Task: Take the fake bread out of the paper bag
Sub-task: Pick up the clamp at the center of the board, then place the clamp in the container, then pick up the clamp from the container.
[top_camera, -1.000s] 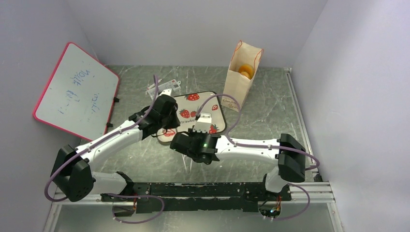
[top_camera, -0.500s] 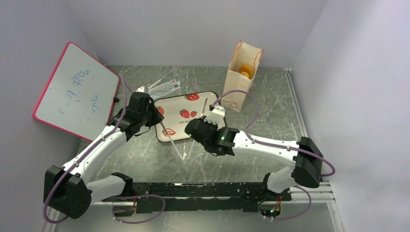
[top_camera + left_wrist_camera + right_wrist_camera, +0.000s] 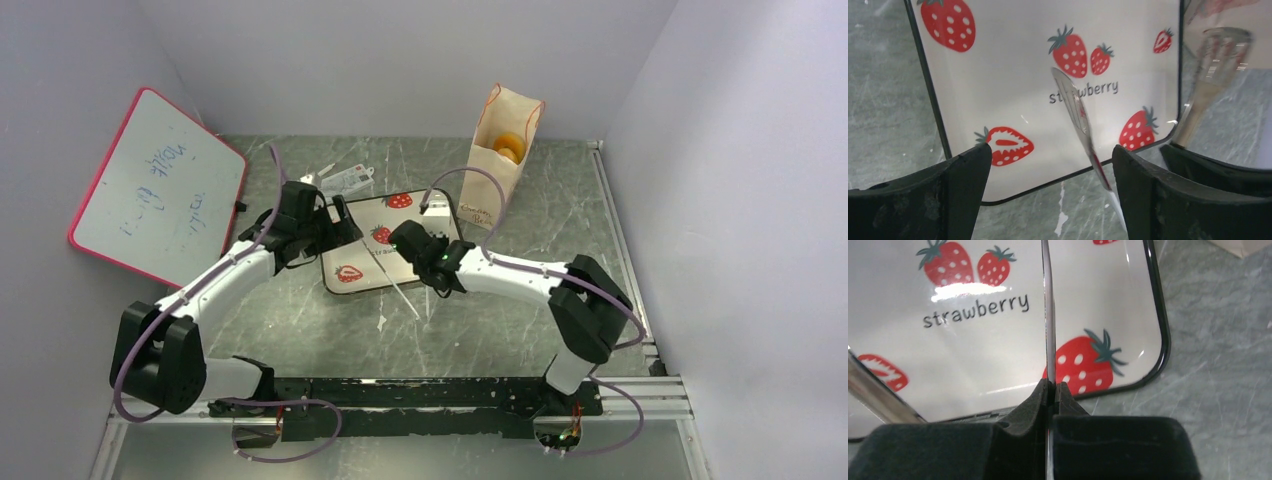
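Enclosure, 3 sides: back wall [image 3: 400, 60], left wall [image 3: 50, 80], right wall [image 3: 740, 200] — all plain, matt, pale lavender-grey, meeting at sharp corners. Table [image 3: 560, 250]: grey-green marbled top w/ white scratch marks, slight sheen, spans wall to wall. Whiteboard [image 3: 160, 190]: red frame, rounded corners, faint blue scribble, tilted, leans against left wall, lower edge at table's left side. Alu rail [image 3: 622, 240]: runs along table's right edge, far corner to near. Alu extrusion [image 3: 660, 400]: crosswise at near edge, silver, slotted. Light: even, diffuse, from above — shadows soft and short.
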`<state>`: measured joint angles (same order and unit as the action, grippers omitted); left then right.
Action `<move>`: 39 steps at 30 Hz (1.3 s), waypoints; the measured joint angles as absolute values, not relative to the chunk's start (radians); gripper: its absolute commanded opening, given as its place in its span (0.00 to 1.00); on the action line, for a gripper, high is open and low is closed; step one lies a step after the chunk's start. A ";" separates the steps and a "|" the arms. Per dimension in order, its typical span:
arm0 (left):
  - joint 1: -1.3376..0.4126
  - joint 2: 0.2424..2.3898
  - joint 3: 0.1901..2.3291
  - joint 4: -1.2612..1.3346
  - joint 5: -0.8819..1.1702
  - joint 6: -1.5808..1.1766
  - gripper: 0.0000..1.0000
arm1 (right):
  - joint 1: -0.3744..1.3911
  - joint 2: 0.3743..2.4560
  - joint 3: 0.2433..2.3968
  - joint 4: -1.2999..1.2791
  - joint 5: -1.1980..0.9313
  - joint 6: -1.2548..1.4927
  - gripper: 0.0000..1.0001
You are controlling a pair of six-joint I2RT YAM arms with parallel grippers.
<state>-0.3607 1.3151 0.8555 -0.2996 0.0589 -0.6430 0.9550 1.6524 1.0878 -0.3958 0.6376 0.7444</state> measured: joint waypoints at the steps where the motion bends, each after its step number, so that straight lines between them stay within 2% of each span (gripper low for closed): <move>1: -0.361 1.313 0.863 -0.297 0.056 -0.642 1.00 | 0.937 1.668 1.089 -0.377 0.627 0.718 0.00; 6: -0.360 1.273 0.872 -0.288 0.034 -0.643 0.99 | 0.879 1.766 1.120 -0.320 0.580 0.620 0.00; 8: -0.360 1.249 0.871 -0.285 0.030 -0.642 0.99 | 0.865 1.797 1.129 -0.297 0.560 0.590 0.07; 9: -0.360 1.232 0.868 -0.279 0.030 -0.642 0.99 | 0.861 1.811 1.134 -0.287 0.552 0.577 0.14; 13: -0.360 1.127 0.838 -0.250 0.031 -0.657 0.98 | 0.856 1.853 1.165 -0.250 0.529 0.537 0.57; 14: -0.360 1.092 0.823 -0.235 0.033 -0.670 0.98 | 0.857 1.862 1.174 -0.242 0.528 0.528 0.65; 20: -0.351 0.945 0.691 -0.147 0.105 -0.760 0.98 | 0.857 1.862 1.196 -0.230 0.531 0.512 0.82; 23: -0.345 0.911 0.641 -0.149 0.140 -0.781 0.98 | 0.860 1.838 1.195 -0.237 0.532 0.508 0.86; 32: -0.343 0.796 0.658 -0.250 0.121 -0.739 0.98 | 0.952 1.672 1.050 -0.146 0.542 0.460 0.89; 39: -0.343 0.774 0.679 -0.334 0.104 -0.701 0.98 | 0.981 1.668 0.958 -0.103 0.551 0.459 0.91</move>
<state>-0.3431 0.7742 0.6788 -0.3340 0.1040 -0.7006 0.9813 1.6680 0.9585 -0.1032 0.5510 0.4595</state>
